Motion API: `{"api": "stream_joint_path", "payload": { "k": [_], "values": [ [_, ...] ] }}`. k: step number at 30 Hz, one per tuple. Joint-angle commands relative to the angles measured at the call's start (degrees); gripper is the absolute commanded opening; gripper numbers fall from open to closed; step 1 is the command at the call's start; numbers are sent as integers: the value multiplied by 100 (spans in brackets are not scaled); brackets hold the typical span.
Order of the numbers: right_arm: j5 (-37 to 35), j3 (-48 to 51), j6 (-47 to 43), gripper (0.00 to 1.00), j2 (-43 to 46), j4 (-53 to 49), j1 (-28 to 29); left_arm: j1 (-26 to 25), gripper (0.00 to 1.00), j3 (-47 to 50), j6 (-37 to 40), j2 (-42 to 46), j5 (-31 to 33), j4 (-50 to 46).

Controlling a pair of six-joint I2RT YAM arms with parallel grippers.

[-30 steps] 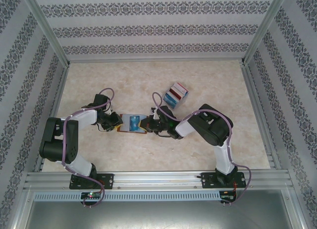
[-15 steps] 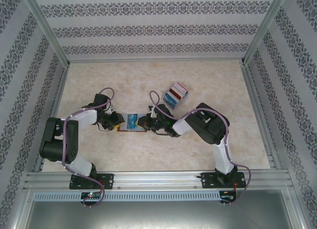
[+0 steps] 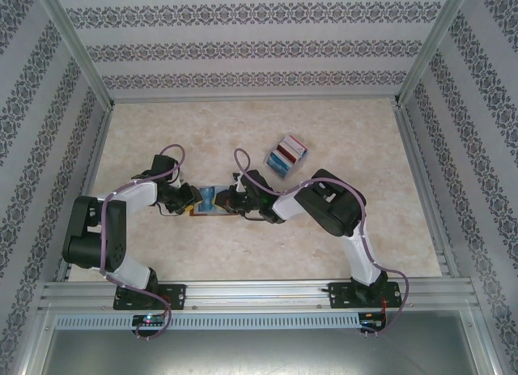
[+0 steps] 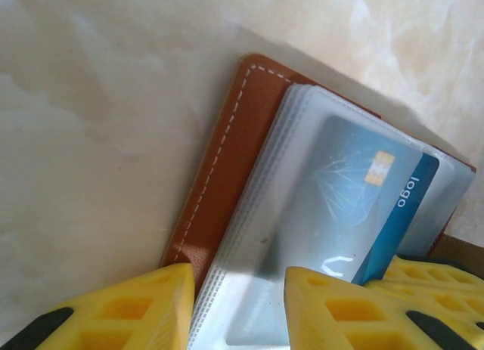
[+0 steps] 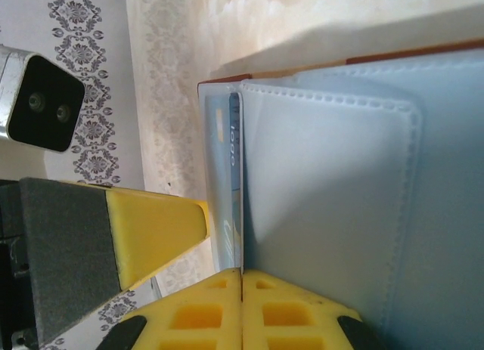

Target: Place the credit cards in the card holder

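Observation:
The brown card holder [image 4: 227, 161] lies open on the table between my two grippers, its clear sleeves [image 5: 325, 199] facing up. A blue credit card [image 4: 355, 199] with a gold chip sits partly inside one sleeve. My right gripper [image 5: 242, 282] is shut on that card's near edge, and the card [image 5: 236, 176] shows edge-on there. My left gripper [image 4: 234, 312] is open, its yellow fingers [image 4: 128, 305] standing apart over the holder's left end. In the top view the left gripper [image 3: 193, 198] and right gripper [image 3: 229, 201] nearly meet over the holder [image 3: 207, 203]. More credit cards [image 3: 287, 155] lie stacked to the back right.
The marble-patterned table [image 3: 243, 132] is walled by patterned panels on three sides. An aluminium rail [image 3: 259, 294] carrying both arm bases runs along the near edge. The right gripper's fingers [image 4: 435, 278] crowd close beside my left ones.
The right gripper has moved left with the card, sliding it further over the holder. The left gripper's fingers have spread a little wider.

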State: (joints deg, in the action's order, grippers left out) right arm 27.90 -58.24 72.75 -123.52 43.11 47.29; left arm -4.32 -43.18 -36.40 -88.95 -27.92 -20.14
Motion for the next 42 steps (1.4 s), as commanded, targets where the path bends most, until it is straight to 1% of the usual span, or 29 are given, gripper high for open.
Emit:
{"api": "stream_joint_path", "payload": {
  "k": [1, 6, 11, 15, 18, 20, 22, 24, 26, 28, 29, 32, 34, 36, 38, 42],
  "values": [
    [-74, -269, -58, 10, -146, -500, 173, 27, 37, 127, -164, 51, -226, -148],
    [-67, -492, -391, 15, -91, -1294, 219, 41, 37, 168, -248, 171, -274, -113],
    [165, -668, -474, 18, -162, -1480, 237, 106, 37, 203, -355, 262, -453, -36],
    [10, -651, -785, 20, 37, -1805, 220, 280, 37, 196, -349, 416, -411, -139],
    [-232, -616, -1132, 25, 319, -2252, 187, 478, 45, 253, -391, 594, -354, -218],
    [-313, -681, -1380, 27, 437, -2586, 151, 589, 46, 312, -429, 722, -281, -205],
    [-392, -767, -1597, 27, 505, -2882, 123, 666, 46, 361, -473, 804, -226, -171],
    [-433, -856, -1762, 27, 531, -3090, 123, 690, 43, 391, -439, 797, -123, -113],
    [-434, -962, -1869, 26, 505, -3238, 147, 687, 36, 404, -373, 648, -45, -86],
    [-457, -1067, -1962, 22, 446, -3335, 171, 686, 28, 460, -373, 454, -114, 89],
    [-478, -1124, -2015, 20, 415, -3403, 188, 687, 27, 503, -390, 359, -201, 208],
    [-511, -1279, -2116, 15, 341, -3575, 227, 680, 24, 547, -396, 93, -317, 415],
    [-521, -1401, -2239, 13, 281, -3709, 266, 680, 21, 590, -414, -27, -363, 583],
    [-477, -1539, -2322, 8, 186, -3793, 305, 678, 17, 611, -469, -144, -467, 721],
    [-426, -1683, -2370, 7, 98, -3898, 341, 678, 15, 626, -519, -186, -571, 781],
    [-425, -1983, -2560, 7, -68, -4166, 419, 669, 15, 662, -505, -149, -567, 831]
  ]
}}
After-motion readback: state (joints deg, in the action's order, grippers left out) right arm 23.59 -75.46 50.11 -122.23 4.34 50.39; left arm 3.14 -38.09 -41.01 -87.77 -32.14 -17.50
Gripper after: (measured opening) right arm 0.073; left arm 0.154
